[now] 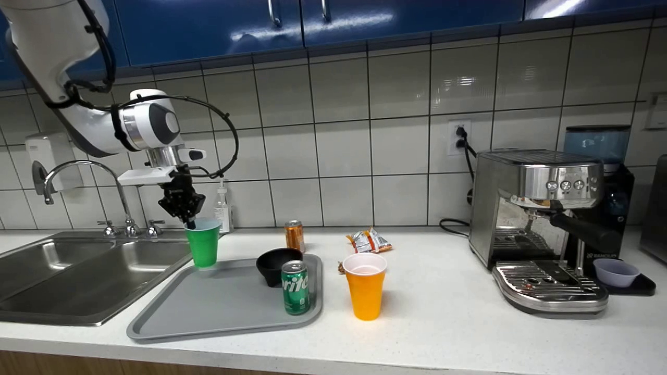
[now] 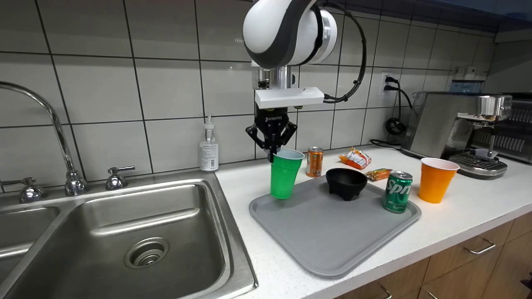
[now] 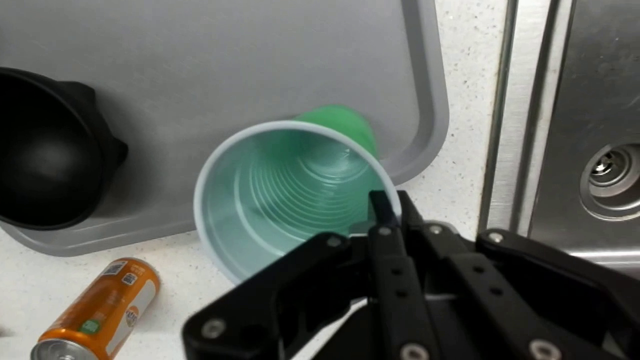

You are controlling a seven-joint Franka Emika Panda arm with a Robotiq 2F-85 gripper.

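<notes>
Nearest the wrist camera: gripper (image 3: 393,202), jaws clenched on the rim of the green cup (image 3: 300,190), one finger inside, one outside. Cup extends below them and away from the sink (image 2: 195,232), long axis near upright, at the sink-side back corner of the tray (image 2: 324,232). Base contact with tray: undetermined. Gripper conceals part of the rim.

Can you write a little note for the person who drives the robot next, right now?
Pincer: shut on the rim of the green cup.
Where: the cup is at the corner of the gray tray near the sink; can't tell if its bottom touches. Black bowl, Sprite can: on the tray.
Done: cup gripped.
Left: probably standing it firmly, then letting go.
</notes>
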